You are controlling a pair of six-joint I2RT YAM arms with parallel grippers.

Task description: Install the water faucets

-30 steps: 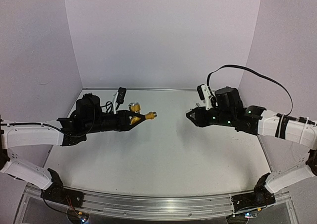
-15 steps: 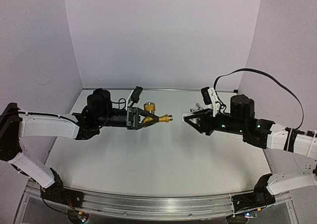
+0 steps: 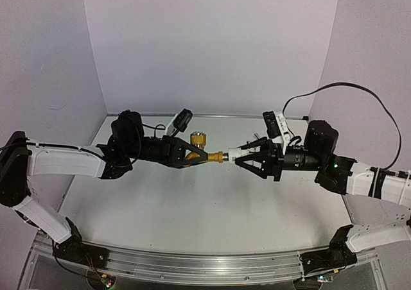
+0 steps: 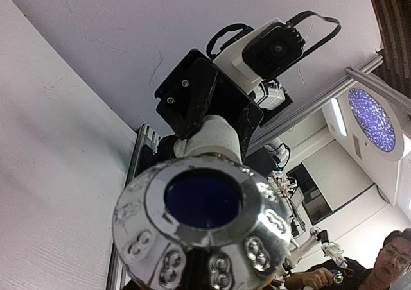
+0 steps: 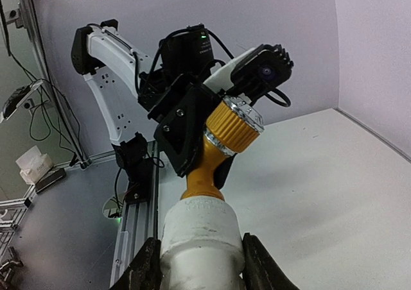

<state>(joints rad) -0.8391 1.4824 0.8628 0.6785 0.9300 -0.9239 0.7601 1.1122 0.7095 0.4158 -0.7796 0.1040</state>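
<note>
You're at the mating step. The left gripper [image 3: 182, 153] has its jaws clenched on the brass faucet [image 3: 207, 154]. The right gripper [image 3: 252, 159] has its jaws clenched on a white fitting [image 3: 235, 153]. Both parts hang in mid-air above the tabletop [image 3: 212, 203], roughly level and nose to nose, w/ the faucet's threaded end touching the fitting's mouth, or just inside it. No cam shows whether the threads have caught.

Next move, as I judge it: get the two axes in line first, then push gently along that line while you turn one part vs. the other. If the angle is off, the thread will prob. cross or the fitting will slip in the jaws. Go slow and don't force it.

The silver faucet isn't in any view, so that half of the job looks not yet done.

What each cam gives you:
- Top cam: the overall line-up and both arms, but the joint itself is too small to read.
- Right wrist cam: looks along the fitting, so you see the brass stem meet its mouth, w/ the knurled handle beyond.
- Left wrist cam: mostly filled by the handle cap [image 4: 202, 222], silver w/ a blue centre. The joint is hidden behind it, so it's no use for alignment.
</note>
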